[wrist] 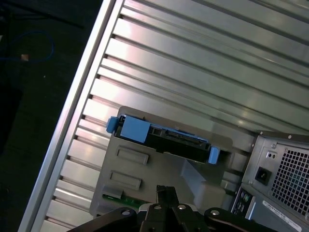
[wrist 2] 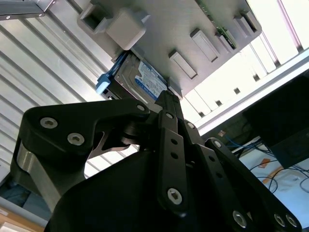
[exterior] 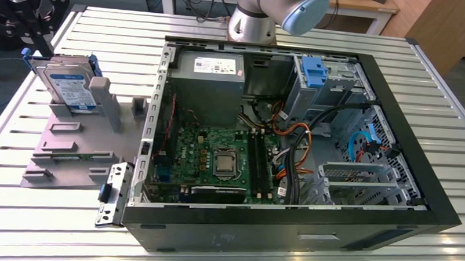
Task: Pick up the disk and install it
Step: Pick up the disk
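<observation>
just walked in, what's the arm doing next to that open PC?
The arm's gripper hangs close to the disk and is not holding it. The disk stands on edge in a grey holder on the slatted table, to the exterior view's left of the open computer case. It is not installed yet.

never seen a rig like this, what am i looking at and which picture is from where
This is a robot arm at a metal table. The exterior view looks down on it from off the arm; both wrist views come from cameras riding on the arm, looking past its gripper. On the table lie an open computer case and, at the exterior view's left, a grey stand with the disk standing in it. The gripper hangs near the disk, apart from it, holding nothing.
</observation>
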Controlling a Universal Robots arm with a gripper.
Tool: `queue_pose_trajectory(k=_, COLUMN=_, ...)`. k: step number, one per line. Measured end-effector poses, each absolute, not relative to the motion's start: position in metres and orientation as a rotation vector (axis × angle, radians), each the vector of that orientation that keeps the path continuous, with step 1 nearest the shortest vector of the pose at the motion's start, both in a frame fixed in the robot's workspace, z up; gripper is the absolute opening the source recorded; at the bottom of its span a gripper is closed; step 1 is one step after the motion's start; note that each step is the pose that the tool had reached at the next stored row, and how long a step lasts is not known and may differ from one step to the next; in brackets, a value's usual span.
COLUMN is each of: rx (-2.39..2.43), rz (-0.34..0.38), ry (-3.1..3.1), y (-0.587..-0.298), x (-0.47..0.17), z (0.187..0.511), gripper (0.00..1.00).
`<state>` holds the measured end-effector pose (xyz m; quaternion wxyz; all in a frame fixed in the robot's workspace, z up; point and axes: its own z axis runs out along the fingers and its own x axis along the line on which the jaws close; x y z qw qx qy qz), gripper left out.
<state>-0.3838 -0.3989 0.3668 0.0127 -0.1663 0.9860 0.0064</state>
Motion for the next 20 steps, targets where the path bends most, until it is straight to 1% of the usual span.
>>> queue_pose_trajectory(k=20, rx=-0.555, rz=0.020, ry=3.066, y=-0.3989, x=-0.3838, z=0.3668, gripper=0.11)
